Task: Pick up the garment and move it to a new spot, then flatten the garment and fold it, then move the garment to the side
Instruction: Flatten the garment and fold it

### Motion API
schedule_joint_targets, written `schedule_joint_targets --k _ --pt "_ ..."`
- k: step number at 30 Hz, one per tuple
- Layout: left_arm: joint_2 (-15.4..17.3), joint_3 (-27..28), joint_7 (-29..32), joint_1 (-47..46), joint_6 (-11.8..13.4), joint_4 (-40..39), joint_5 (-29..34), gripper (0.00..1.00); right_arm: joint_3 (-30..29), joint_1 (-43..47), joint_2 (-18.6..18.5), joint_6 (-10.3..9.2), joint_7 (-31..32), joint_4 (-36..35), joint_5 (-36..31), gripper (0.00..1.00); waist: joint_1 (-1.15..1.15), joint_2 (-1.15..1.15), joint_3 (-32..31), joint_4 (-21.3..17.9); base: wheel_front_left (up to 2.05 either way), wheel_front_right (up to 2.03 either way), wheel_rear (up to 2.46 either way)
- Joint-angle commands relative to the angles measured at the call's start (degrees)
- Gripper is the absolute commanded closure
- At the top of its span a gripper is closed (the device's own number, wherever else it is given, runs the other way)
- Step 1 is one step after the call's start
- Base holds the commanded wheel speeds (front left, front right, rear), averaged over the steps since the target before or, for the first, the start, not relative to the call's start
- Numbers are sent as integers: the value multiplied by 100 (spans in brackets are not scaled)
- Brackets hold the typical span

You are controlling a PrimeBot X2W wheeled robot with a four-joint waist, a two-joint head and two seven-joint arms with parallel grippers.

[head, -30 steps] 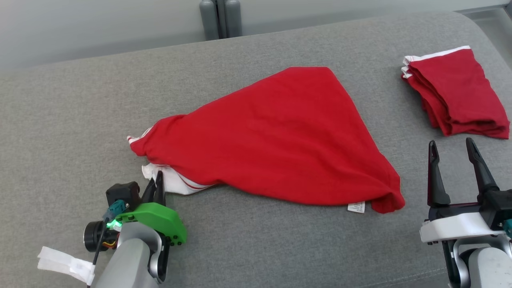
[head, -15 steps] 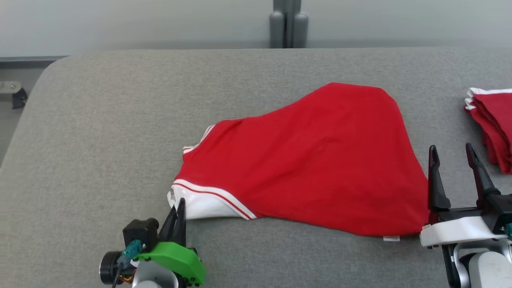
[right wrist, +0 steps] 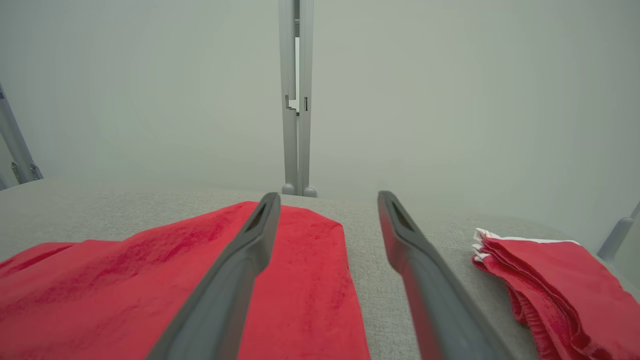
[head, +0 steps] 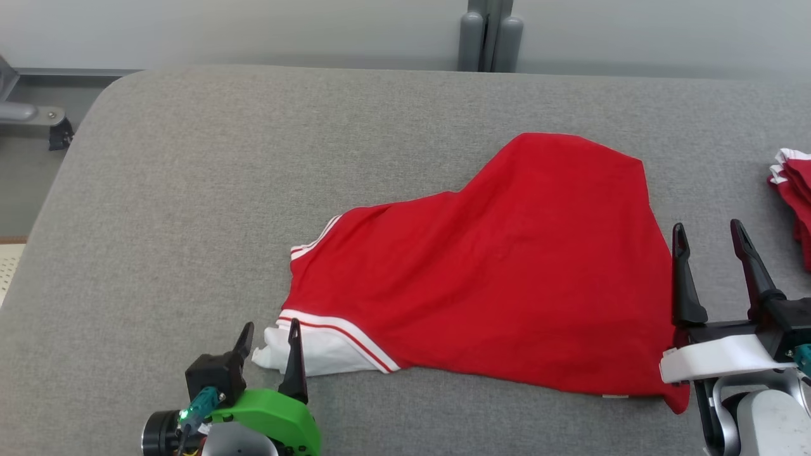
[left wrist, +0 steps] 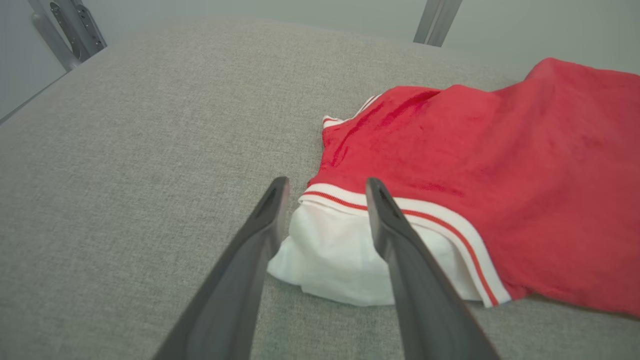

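The garment [head: 494, 278], red with a white, red-striped corner, lies spread on the grey table [head: 190, 190]. My left gripper [head: 271, 325] is open at that white corner, and in the left wrist view its fingers [left wrist: 327, 183] straddle the white cloth of the garment [left wrist: 500, 175] without pinching it. My right gripper [head: 708, 225] is open at the garment's right edge, low over the table. In the right wrist view the gripper [right wrist: 328, 195] has its left finger over the garment [right wrist: 125, 290] and its right finger over bare table.
A folded stack of red cloth with white edging [head: 795, 202] sits at the far right of the table, also in the right wrist view [right wrist: 550, 280]. Grey posts [head: 491, 35] stand behind the table's far edge. The table's left end is rounded.
My left gripper, shut on the white corner before, has opened and let it go. The garment lies wider and flatter. The head camera has turned, shifting the whole picture.
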Motion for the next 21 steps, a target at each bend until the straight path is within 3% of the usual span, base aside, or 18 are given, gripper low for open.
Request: schedule_joint_targets --k 1,6,12,15,21 --pt "41 17 -101 -130 32 -58 42 0 -40 -9 -15 -6 -17 10 -16 0 0 0 20 -141 0 0 0" --pt "90 -35 -197 -295 -49 -94 94 0 -42 7 -14 -6 -17 22 -2 0 0 0 33 -320 0 0 0" --pt "51 -618 161 -774 -557 236 204 0 4 -41 -15 -6 -17 23 22 0 0 0 86 -501 0 0 0" --pt "24 -859 363 -1142 -761 607 264 0 32 -79 -14 -6 -17 31 18 0 0 0 126 -603 0 0 0" --pt "27 -1023 530 -1809 -856 1681 401 0 80 -123 -14 -6 -18 15 25 0 0 0 230 -851 0 0 0"
